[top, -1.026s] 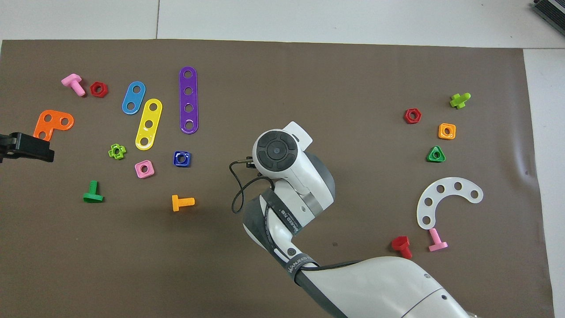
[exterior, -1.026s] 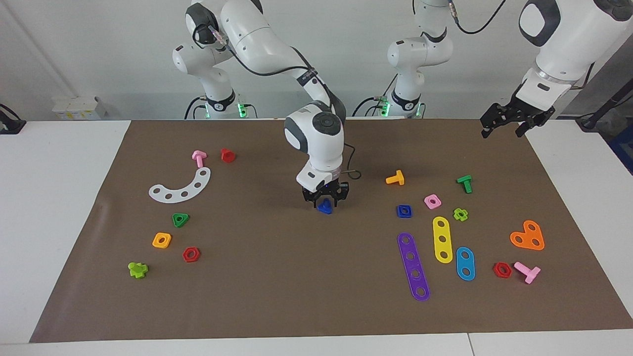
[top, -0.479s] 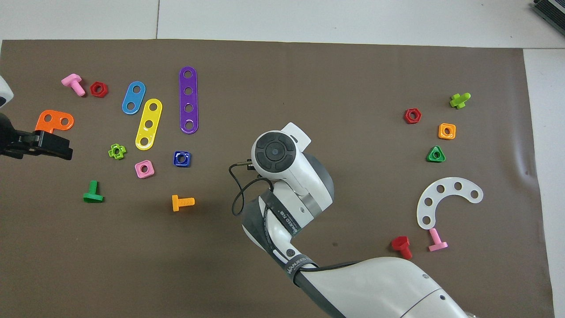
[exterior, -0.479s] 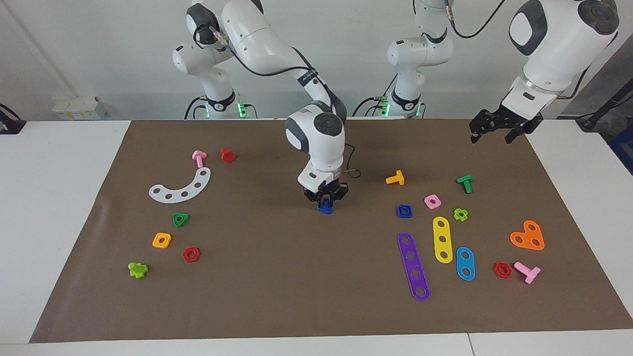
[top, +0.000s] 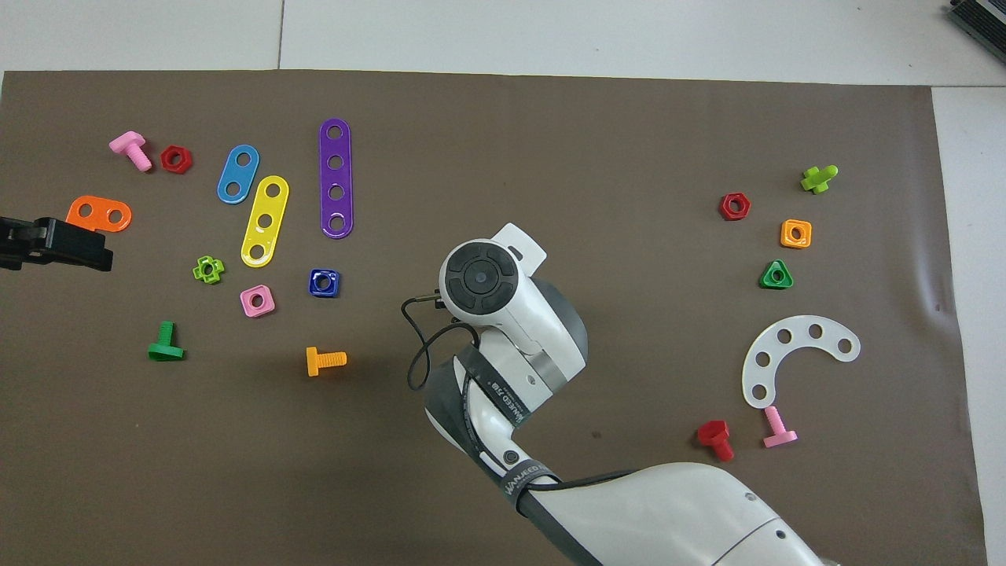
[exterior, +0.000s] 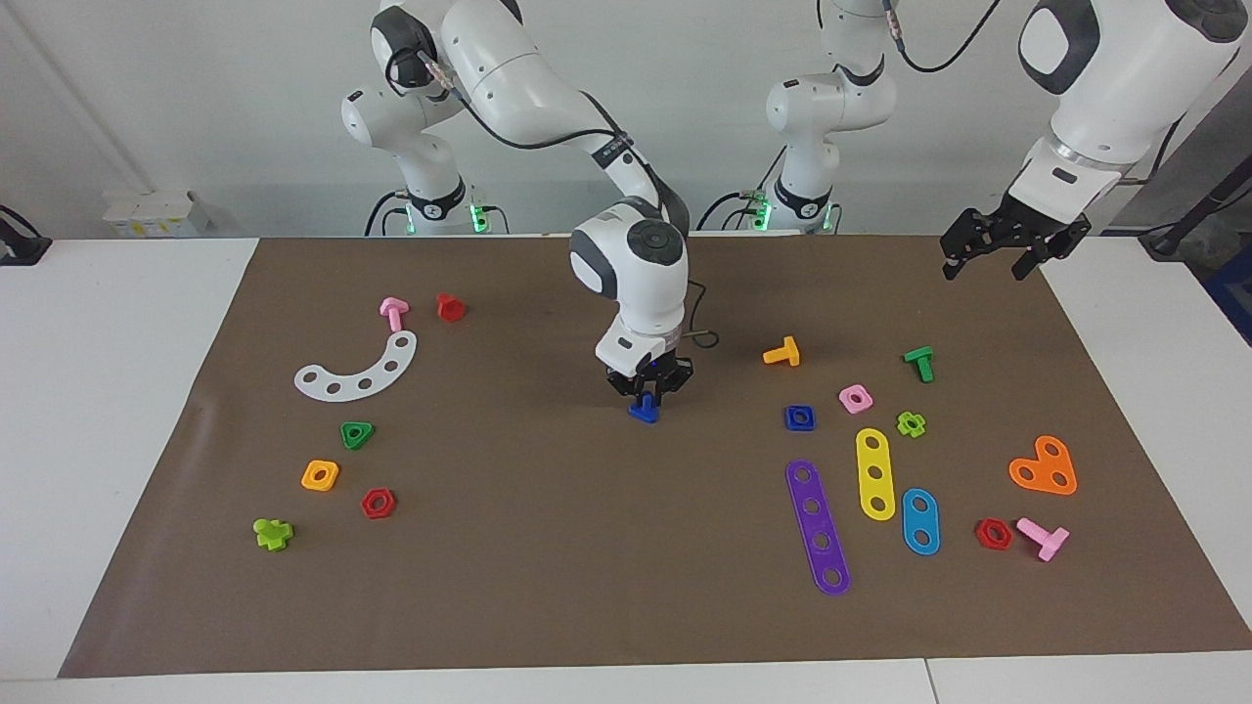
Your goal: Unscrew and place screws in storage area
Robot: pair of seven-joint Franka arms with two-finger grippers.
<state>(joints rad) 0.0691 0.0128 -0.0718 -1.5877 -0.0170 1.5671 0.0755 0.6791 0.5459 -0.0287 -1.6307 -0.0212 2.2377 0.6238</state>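
Mid-mat, right hand (exterior: 646,399) gripping blue screw (exterior: 643,414)

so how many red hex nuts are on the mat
2. One red hex nut lies beside the pink bolt toward the left arm's end. The other red hex nut lies by the orange square nut toward the right arm's end. The right arm hides no other.

bare mat (exterior: 548,548) rings the blue screw (exterior: 643,414); blue nut (exterior: 799,418) seemingly nearest.
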